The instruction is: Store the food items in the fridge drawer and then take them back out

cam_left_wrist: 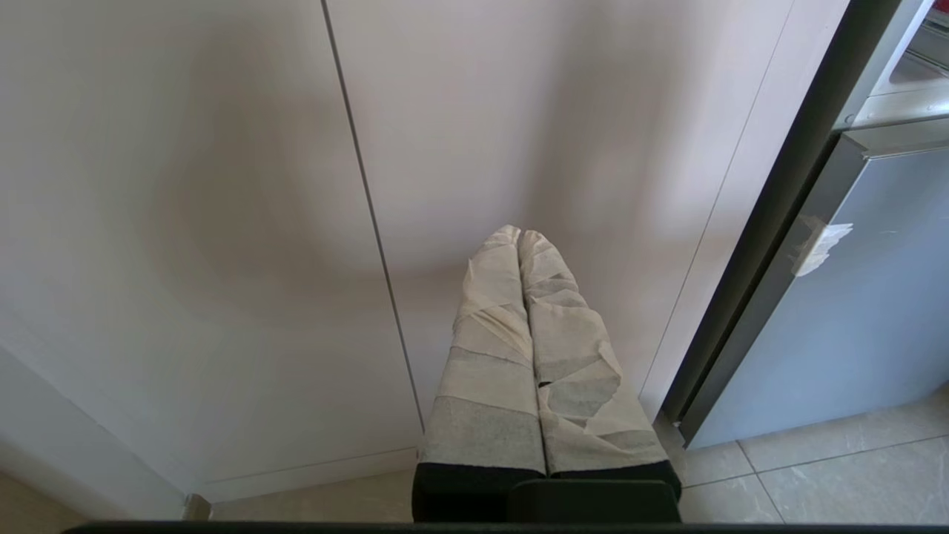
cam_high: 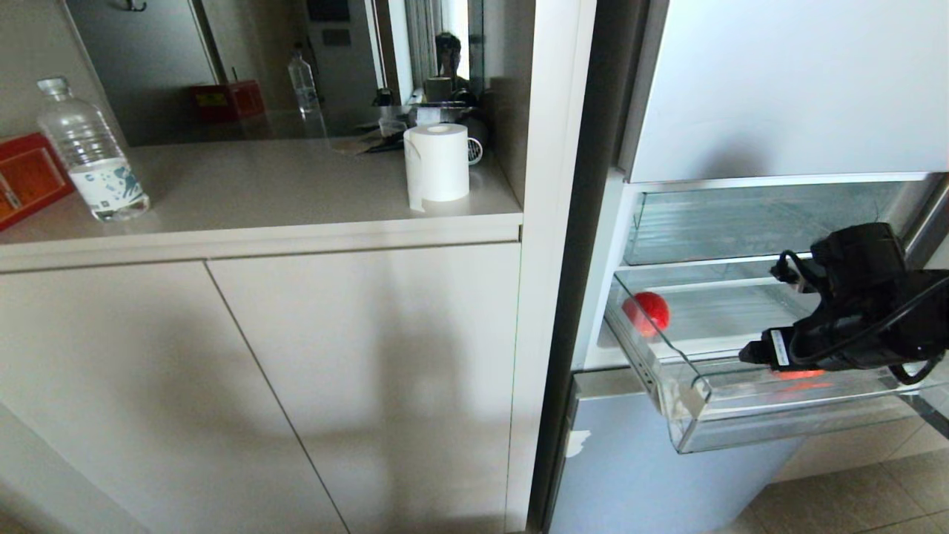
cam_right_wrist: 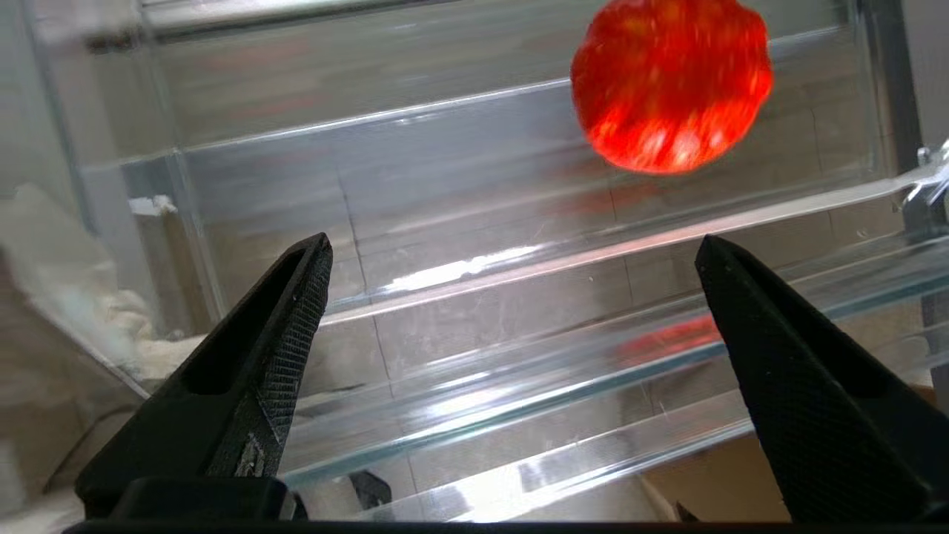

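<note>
The fridge drawer (cam_high: pixel 778 430) is pulled out, clear plastic with white tape on its front left corner. A glossy red fruit (cam_high: pixel 646 311) lies in its back left part. My right gripper (cam_high: pixel 758 313) hangs over the drawer's right half, pointing left, open and empty. In the right wrist view a second red fruit (cam_right_wrist: pixel 671 85) lies just ahead of the right gripper (cam_right_wrist: pixel 511 239), off toward one fingertip, above the ribbed drawer floor (cam_right_wrist: pixel 445 297). A red patch (cam_high: pixel 797 374) shows under the gripper; it is this second fruit. My left gripper (cam_left_wrist: pixel 519 233), tape-wrapped, is shut and parked before the cabinet doors.
Another clear bin (cam_high: pixel 741 222) sits above the drawer inside the fridge. The grey lower fridge door (cam_high: pixel 645 475) is closed beneath it. On the counter to the left stand a paper roll (cam_high: pixel 437 163), a water bottle (cam_high: pixel 93 159) and a red box (cam_high: pixel 26 178).
</note>
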